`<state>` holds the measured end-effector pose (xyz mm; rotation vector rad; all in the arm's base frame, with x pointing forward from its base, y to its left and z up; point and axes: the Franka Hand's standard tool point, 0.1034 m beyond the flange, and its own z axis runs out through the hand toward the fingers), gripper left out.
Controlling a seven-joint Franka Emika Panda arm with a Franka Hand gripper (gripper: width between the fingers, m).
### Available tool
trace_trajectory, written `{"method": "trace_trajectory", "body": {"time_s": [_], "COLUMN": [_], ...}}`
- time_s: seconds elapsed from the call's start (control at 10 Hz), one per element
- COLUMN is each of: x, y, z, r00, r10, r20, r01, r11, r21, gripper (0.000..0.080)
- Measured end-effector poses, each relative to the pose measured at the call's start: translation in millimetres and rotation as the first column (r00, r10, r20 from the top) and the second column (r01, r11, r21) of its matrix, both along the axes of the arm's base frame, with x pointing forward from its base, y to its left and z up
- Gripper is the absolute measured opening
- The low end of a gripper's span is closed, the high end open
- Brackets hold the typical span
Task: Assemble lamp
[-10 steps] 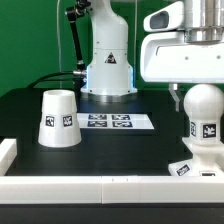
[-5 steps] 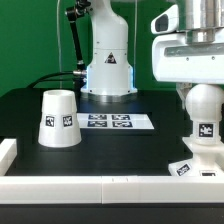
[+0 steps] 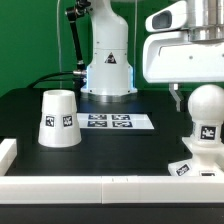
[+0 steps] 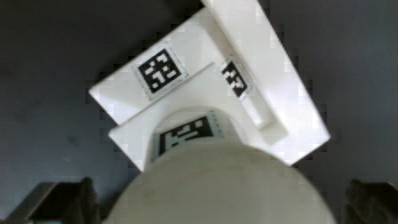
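The ball-headed bulb (image 3: 205, 108) stands upright on the stepped square base (image 3: 192, 166) at the exterior view's right, near the front. My gripper (image 3: 197, 93) hangs just above the bulb's head. One grey finger (image 3: 176, 97) shows beside the head. In the wrist view the bulb (image 4: 214, 175) fills the space between my two fingers (image 4: 64, 203) with a gap on each side, so the gripper (image 4: 214, 208) is open. The tagged base (image 4: 169, 75) lies beyond it. The cone shade (image 3: 58, 118) stands alone on the exterior view's left.
The marker board (image 3: 112, 122) lies flat mid-table. The big white robot pedestal (image 3: 108, 62) stands behind it. A white rail (image 3: 100, 190) runs along the front edge, with a raised end (image 3: 8, 150) at the exterior view's left.
Half a second ago the gripper sat at the same height, less open; it has now opened wider. The bulb's tag still faces the same way. The shade has not moved.
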<state>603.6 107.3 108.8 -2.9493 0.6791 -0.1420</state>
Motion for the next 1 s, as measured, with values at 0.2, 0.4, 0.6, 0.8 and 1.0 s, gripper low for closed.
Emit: {"method": "trace_trajectory", "body": {"time_s": [0.2, 0.4, 0.6, 0.8, 1.0], "x": [-0.1, -0.2, 2.0, 1.5, 3.1], "y": [-0.3, -1.1, -1.3, -2.5, -2.7], "z": [-0.4, -0.6, -0.3, -1.4, -2.6], "r00": [0.994, 0.963, 0.853, 0.687, 0.501], "r10": [0.105, 0.27, 0.52, 0.726, 0.865], "r20": [0.009, 0.019, 0.04, 0.022, -0.027], "r01": [-0.105, -0.269, -0.514, -0.717, -0.856], "r11": [0.994, 0.962, 0.852, 0.682, 0.491], "r21": [-0.014, -0.037, -0.101, -0.142, -0.161], "gripper": [0.0698, 0.0698, 0.0698, 0.0698, 0.0698]}}
